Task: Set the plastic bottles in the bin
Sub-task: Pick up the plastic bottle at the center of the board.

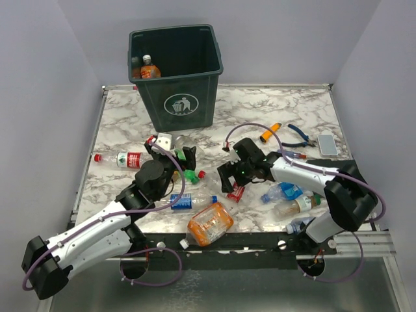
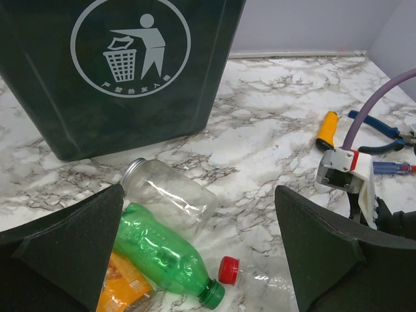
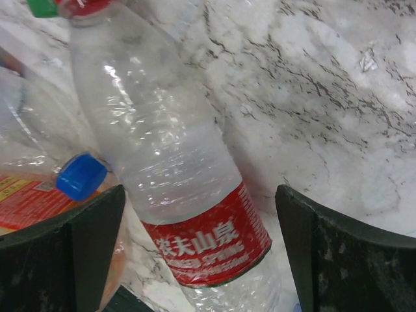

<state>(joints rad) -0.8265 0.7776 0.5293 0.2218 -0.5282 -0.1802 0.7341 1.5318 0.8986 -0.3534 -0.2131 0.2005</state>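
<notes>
Done so far: inside the bin (image 1: 177,104) one bottle with an orange label (image 1: 149,69) shows above the rim, with maybe a second in the shadow beside it. The rest of the inside is hidden.
Bin: it stands upright on the bench (image 1: 273,107), straight ahead of the left gripper (image 2: 198,214) and well beyond its fingertips, and further off ahead and to the left of the right gripper (image 3: 200,221).
Left gripper: jaws spread wide with nothing held. It hangs high over a green bottle (image 2: 162,253), with a clear silver-capped bottle (image 2: 172,195) just ahead and a red-capped bottle (image 2: 257,278) just to the right.
Right gripper: also fully apart and empty. A clear red-labelled bottle (image 3: 175,182) lies on its side between the fingers, touching neither as far as can be seen. A blue-capped bottle (image 3: 81,175) sits by the left finger.
Left on the bench: plenty! A big orange-tinted bottle (image 1: 209,224) lies behind both grippers, a red-labelled one (image 1: 123,159) is off to the left of the left gripper, and blue-labelled bottles (image 1: 286,192) are on either side of the right gripper.
Not for the bin: the pliers (image 1: 300,136) and the orange cylinder (image 1: 271,135) lie apart, beyond the right gripper.
Progress: early days, judging by the spread, with most of the bottles not yet binned.
</notes>
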